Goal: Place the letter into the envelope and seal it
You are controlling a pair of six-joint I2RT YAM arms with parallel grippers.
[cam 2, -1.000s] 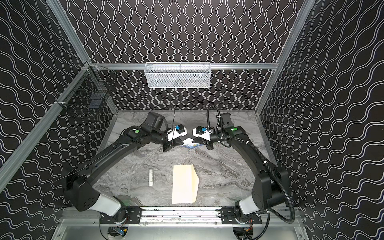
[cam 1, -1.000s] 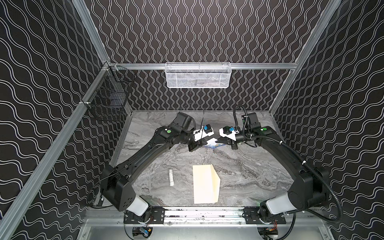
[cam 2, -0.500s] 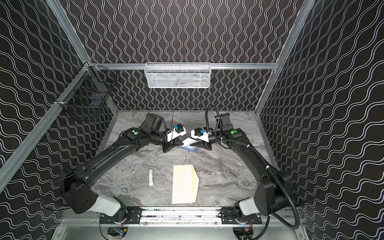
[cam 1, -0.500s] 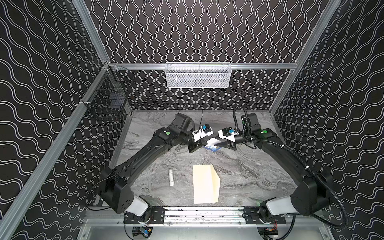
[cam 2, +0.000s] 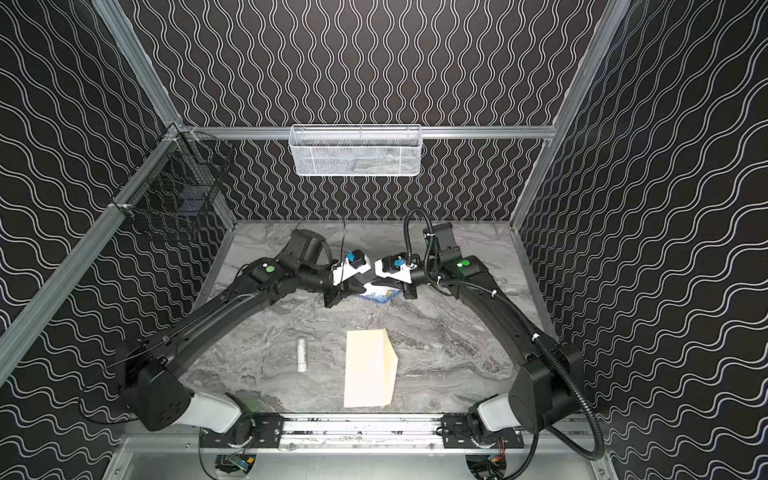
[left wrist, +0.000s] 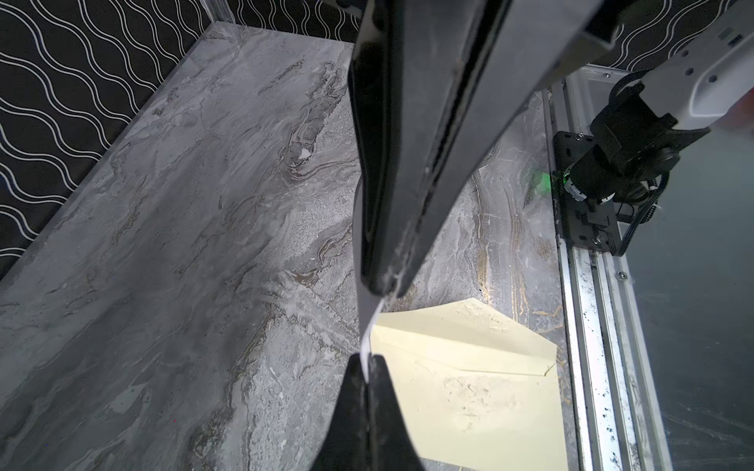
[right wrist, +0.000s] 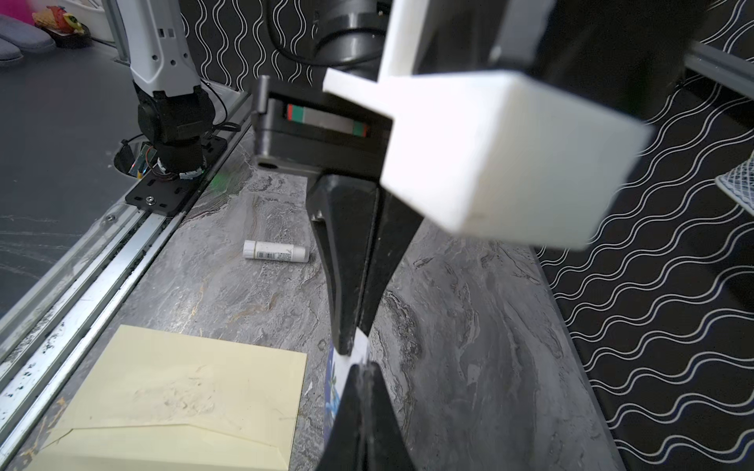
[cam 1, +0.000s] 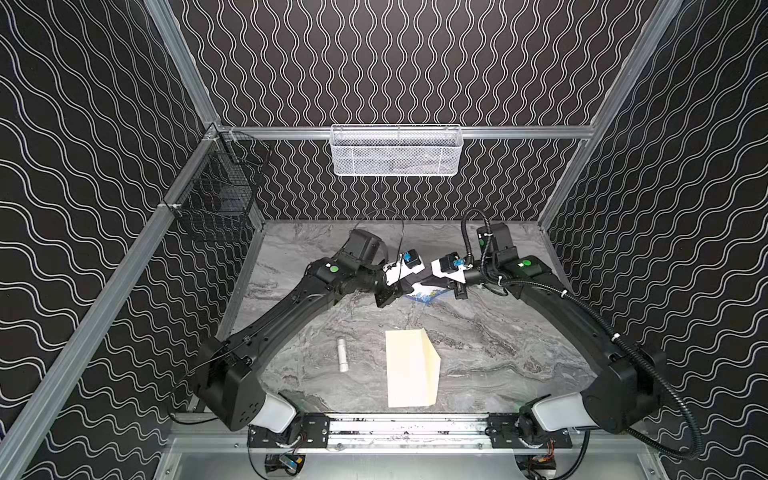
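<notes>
1. The grey marbled table (cam 1: 498, 353) carries everything, and both arms reach in over it from the front rail.
2. The left gripper (left wrist: 368, 361) points toward the table's middle. Its jaws are pressed together on one end of the letter.
3. The right gripper (right wrist: 361, 367) faces it tip to tip, and its jaws are likewise clamped on the letter's other end.
4. The envelope (cam 1: 409, 368) lies flat near the front rail. In both top views its angled flap is unfolded toward the right.
5. The letter (cam 1: 426, 296) hangs pinched between the two grippers, farther back than the envelope and apart from it. A blue-patterned corner shows in both top views, and the wrist views show only its thin edge.
6. A small white cylinder (cam 1: 343, 354) lies on its side just left of the envelope, not touching it.
</notes>
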